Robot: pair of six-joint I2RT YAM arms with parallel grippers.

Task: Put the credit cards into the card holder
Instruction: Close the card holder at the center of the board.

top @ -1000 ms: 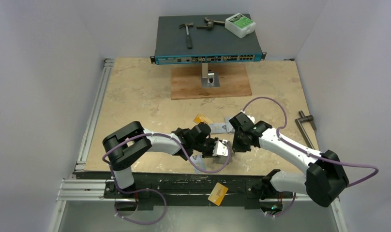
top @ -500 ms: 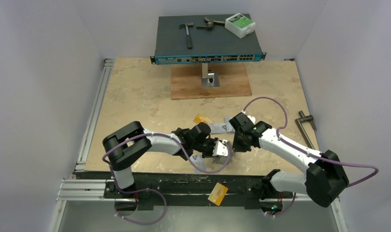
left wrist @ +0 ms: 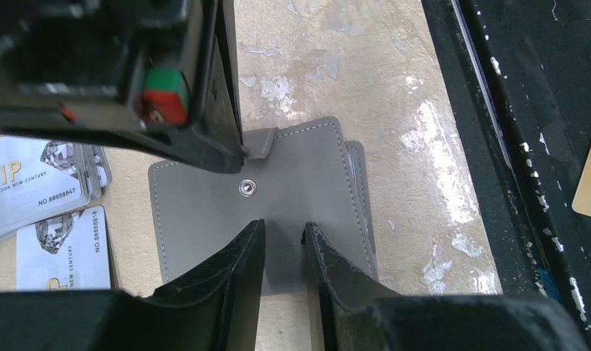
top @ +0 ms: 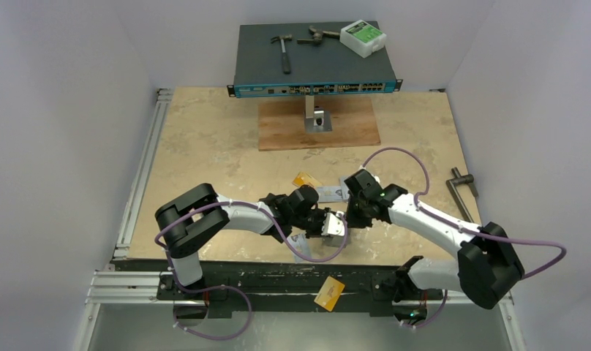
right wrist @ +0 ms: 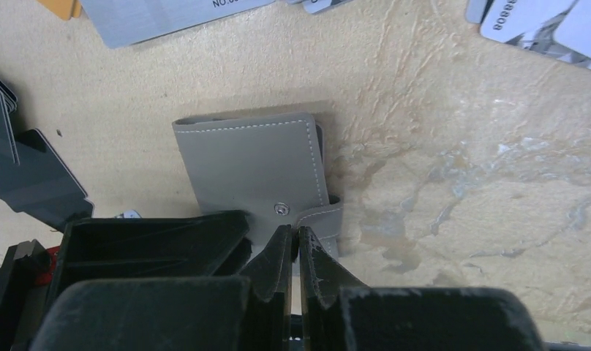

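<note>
strap (left wrist: 262, 146) of card holder (left wrist: 292, 197) curled at closed right gripper (right wrist: 293, 232), both wrist views; left gripper (left wrist: 284, 230) ajar

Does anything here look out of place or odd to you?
Yes: one orange-yellow card lies off the tabletop, askew on the dark rail at the near edge, apart from the silver cards and the grey card holder.
</note>
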